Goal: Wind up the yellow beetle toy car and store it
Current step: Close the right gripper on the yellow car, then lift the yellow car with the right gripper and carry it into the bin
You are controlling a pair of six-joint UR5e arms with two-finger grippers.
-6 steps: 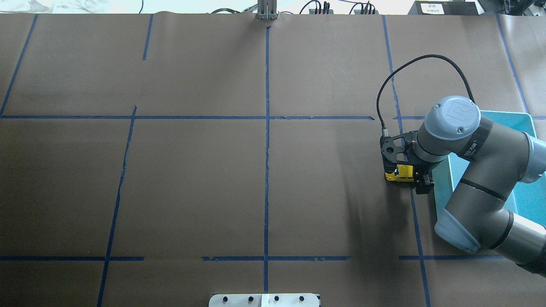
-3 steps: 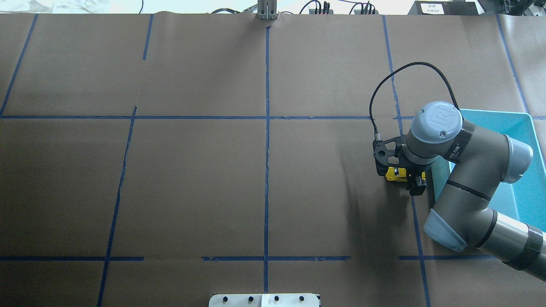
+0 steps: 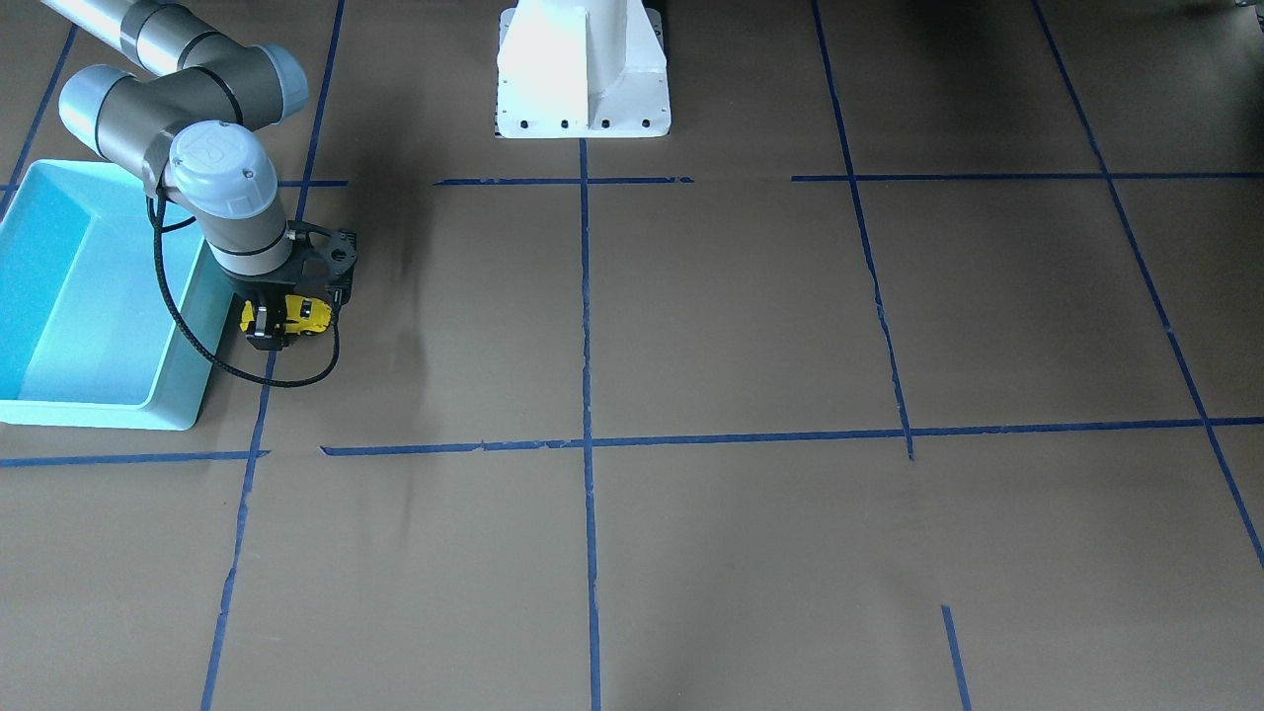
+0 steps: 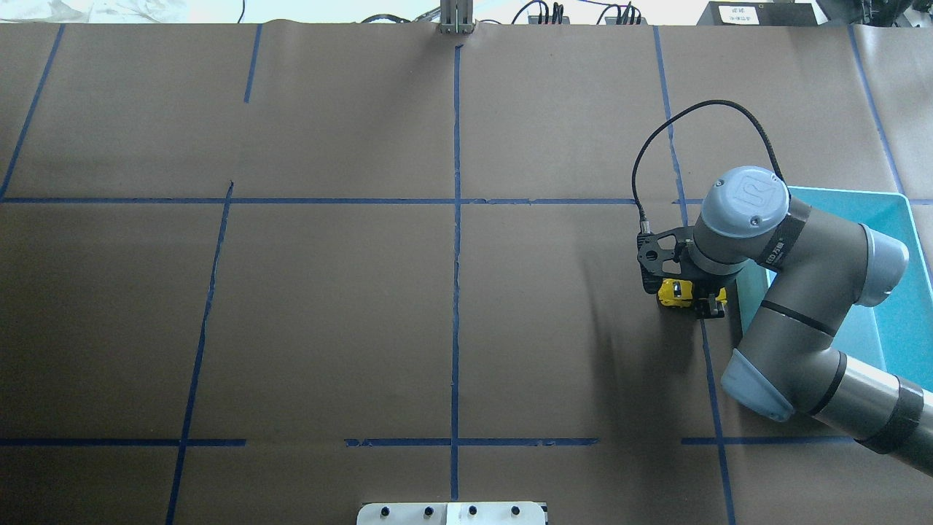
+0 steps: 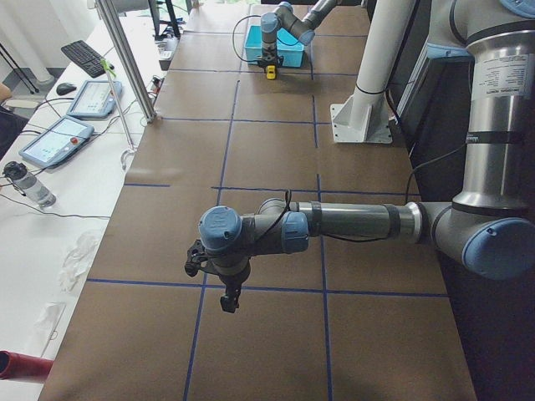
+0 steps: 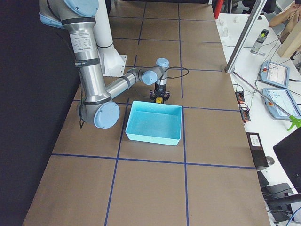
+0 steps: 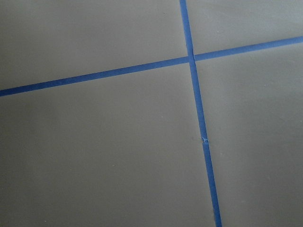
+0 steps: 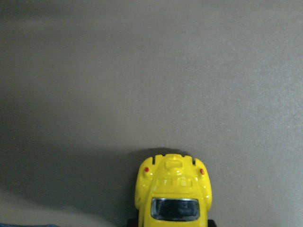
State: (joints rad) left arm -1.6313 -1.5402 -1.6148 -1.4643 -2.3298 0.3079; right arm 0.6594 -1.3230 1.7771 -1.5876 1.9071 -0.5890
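Observation:
The yellow beetle toy car (image 4: 678, 292) is tiny, bright yellow, with dark windows. My right gripper (image 4: 691, 295) is closing around it low at the brown paper table, just left of the teal bin (image 4: 904, 292). The front-facing view shows the car (image 3: 299, 316) between the black fingers of the right gripper (image 3: 283, 322). In the right wrist view the car (image 8: 173, 194) fills the bottom centre, seen from above, and the fingers are out of frame. My left gripper (image 5: 224, 294) shows only in the exterior left view, hanging over bare table; I cannot tell its state.
The teal bin (image 3: 79, 296) holds nothing and stands right beside the car. The white robot base (image 3: 583, 69) is at the table's near edge. Blue tape lines (image 4: 456, 240) cross the brown paper. The wrist's black cable (image 3: 197, 346) loops near the bin.
My right arm has come down toward the table with its gripper open, then shifted slightly. The car stays beside the bin.

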